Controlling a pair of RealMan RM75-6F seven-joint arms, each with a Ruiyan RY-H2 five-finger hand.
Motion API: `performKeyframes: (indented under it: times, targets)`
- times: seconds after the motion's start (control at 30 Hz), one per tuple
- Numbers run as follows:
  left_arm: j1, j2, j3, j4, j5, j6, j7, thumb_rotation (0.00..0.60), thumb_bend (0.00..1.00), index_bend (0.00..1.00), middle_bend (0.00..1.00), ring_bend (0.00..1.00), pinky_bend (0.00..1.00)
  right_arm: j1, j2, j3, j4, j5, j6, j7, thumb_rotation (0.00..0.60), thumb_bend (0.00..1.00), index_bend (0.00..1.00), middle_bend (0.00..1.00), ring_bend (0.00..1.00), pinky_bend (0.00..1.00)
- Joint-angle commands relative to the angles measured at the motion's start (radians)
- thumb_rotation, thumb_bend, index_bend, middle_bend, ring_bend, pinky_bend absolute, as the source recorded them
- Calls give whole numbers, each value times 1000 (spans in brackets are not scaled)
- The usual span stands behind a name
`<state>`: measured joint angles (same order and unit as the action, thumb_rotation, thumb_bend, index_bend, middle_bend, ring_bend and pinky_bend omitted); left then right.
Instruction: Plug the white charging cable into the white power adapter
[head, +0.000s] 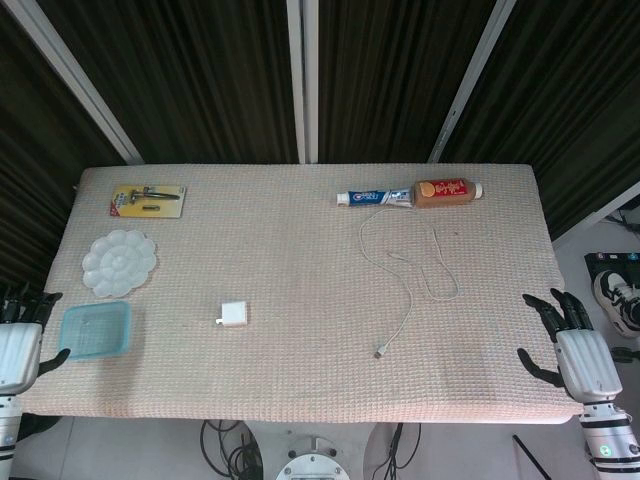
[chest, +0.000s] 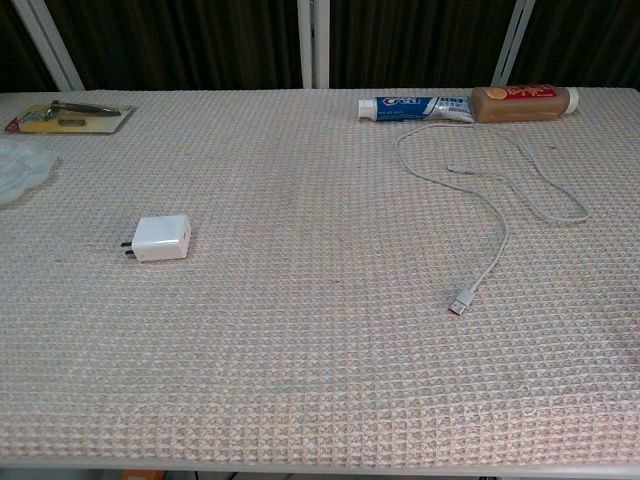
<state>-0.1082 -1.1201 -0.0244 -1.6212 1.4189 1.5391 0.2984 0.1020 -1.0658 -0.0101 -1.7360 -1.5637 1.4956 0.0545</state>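
Note:
The white power adapter (head: 234, 313) (chest: 162, 238) lies left of the table's middle, its prongs pointing left. The white charging cable (head: 408, 265) (chest: 503, 205) loops across the right half, and its USB plug end (head: 380, 352) (chest: 461, 301) lies nearest the front. My left hand (head: 22, 335) hovers off the table's left edge with its fingers spread, holding nothing. My right hand (head: 570, 338) hovers off the right edge, fingers likewise apart and empty. Neither hand appears in the chest view.
A toothpaste tube (head: 374, 198) (chest: 417, 108) and a brown bottle (head: 447, 189) (chest: 525, 102) lie at the back right. At the left sit a carded tool pack (head: 148, 200) (chest: 68, 117), a white palette (head: 119, 262) and a blue container (head: 97, 329).

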Motion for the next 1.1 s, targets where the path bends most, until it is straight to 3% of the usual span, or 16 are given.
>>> performKeyframes:
  times: [0.03,0.33,0.53,0.8,1.1]
  targets:
    - [2,1,0,-2,-3,-10,-1,600,92,217,230,35,0,5,-3,3,4,-12,-4,3,600,230,143,217,0,0]
    - [13,0,4,-30,27,3,11,600,93,217,229,35,0,89,-2,-1,-3,-106,-111,-31,600,233,164,236,0,0]
    - [21,-1,5,-59,52,19,20,600,93,217,229,35,0,244,-29,9,-35,-170,-334,-148,600,253,255,251,0,0]
    - [35,-6,9,-83,68,29,27,600,93,217,229,35,0,408,-166,50,29,-173,-540,-287,600,292,374,291,0,0]
    - [48,-10,9,-82,59,23,14,600,92,217,229,35,0,467,-297,35,148,-176,-587,-364,600,290,419,324,13,0]
